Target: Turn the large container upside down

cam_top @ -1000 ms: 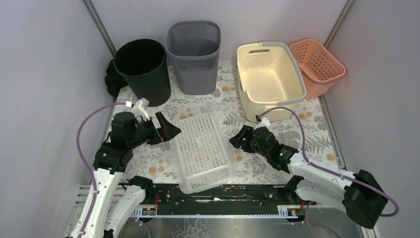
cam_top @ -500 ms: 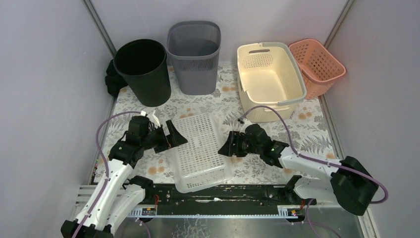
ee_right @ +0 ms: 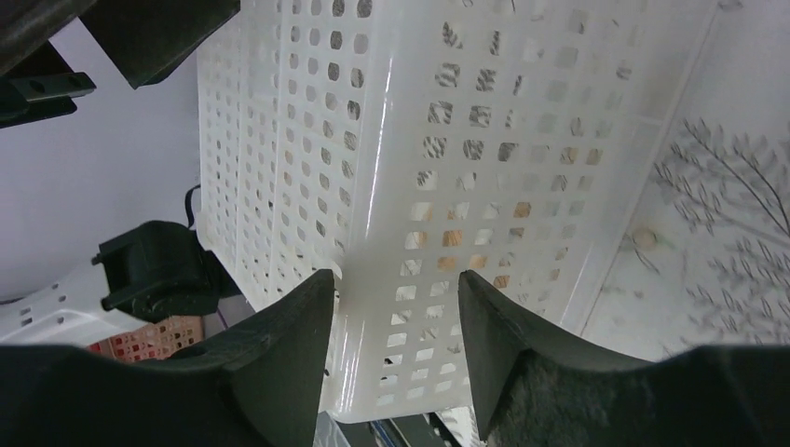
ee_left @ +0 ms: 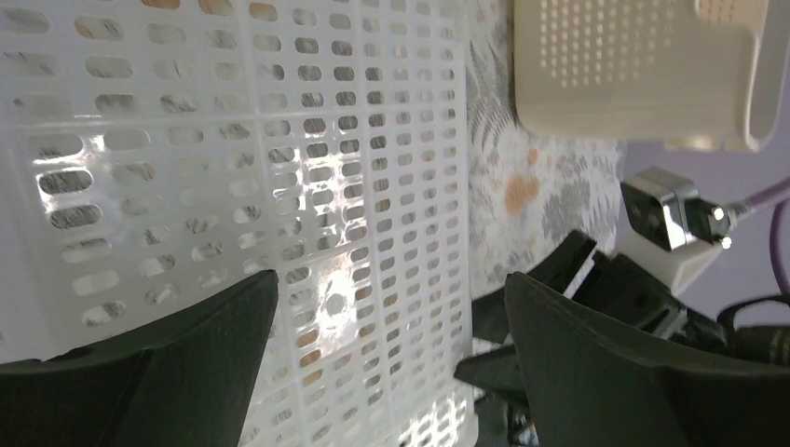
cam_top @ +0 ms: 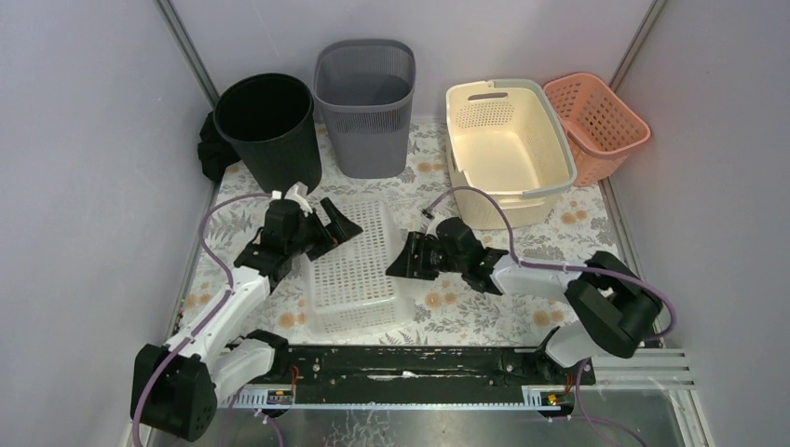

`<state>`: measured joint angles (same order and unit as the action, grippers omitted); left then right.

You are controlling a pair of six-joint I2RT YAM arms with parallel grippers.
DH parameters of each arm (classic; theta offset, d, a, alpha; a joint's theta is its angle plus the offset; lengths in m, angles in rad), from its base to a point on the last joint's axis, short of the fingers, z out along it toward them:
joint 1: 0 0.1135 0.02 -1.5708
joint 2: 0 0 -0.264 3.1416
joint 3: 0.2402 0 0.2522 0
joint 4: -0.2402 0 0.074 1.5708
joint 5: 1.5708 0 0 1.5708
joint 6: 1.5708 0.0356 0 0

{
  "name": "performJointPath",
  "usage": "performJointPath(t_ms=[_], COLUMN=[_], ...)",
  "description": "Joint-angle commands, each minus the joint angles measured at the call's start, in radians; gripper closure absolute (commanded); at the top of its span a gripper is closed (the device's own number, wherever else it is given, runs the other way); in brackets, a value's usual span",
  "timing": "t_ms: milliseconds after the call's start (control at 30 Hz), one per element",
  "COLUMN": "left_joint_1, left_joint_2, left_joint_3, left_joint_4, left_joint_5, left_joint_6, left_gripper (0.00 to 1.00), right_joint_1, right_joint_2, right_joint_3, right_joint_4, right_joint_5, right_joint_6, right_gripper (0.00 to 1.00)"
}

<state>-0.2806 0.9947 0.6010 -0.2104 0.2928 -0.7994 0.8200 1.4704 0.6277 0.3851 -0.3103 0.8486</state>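
The large container is a white perforated basket (cam_top: pixel 359 270) lying in the middle of the mat with its flat holed base facing up. It fills the left wrist view (ee_left: pixel 279 168) and the right wrist view (ee_right: pixel 447 140). My left gripper (cam_top: pixel 333 226) is open at the basket's far left corner, its jaws spread over the base (ee_left: pixel 391 345). My right gripper (cam_top: pixel 402 259) is open against the basket's right side wall, and the wall shows between its jaws (ee_right: pixel 396 317). Neither gripper holds anything.
At the back stand a black bin (cam_top: pixel 268 132), a grey bin (cam_top: pixel 365 104), a cream basket (cam_top: pixel 506 147) and a pink basket (cam_top: pixel 596 123). A black rail (cam_top: pixel 410 358) runs along the near edge. Walls close in left and right.
Both arms have reached farther in and come up to the basket from either side. The basket has slid away from the near rail, toward the back and a little left.
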Motion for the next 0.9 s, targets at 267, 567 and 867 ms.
performJointPath(t_ms=[267,567,867], left_joint_1=[0.017,0.017,0.017], left_joint_2=[0.025,-0.129,-0.15], left_joint_3=[0.182,0.286,0.341], left_joint_4=[-0.092,-0.253,-0.28], left_joint_5=[-0.183,-0.153,-0.111], left_joint_6=[0.033,0.058,0.063], left_gripper=[0.0,0.0,0.0], right_joint_1=[0.05,-0.042,-0.109], right_joint_2=[0.363,0.138,0.228], right_joint_3=[0.285,0.2,0.245], right_joint_4=[0.115,-0.017,0.096], right_joint_5=[-0.143,-0.062,-0.061], right_joint_6=[0.008,-0.057,0.049], right_gripper=[0.41,0.28,0.33])
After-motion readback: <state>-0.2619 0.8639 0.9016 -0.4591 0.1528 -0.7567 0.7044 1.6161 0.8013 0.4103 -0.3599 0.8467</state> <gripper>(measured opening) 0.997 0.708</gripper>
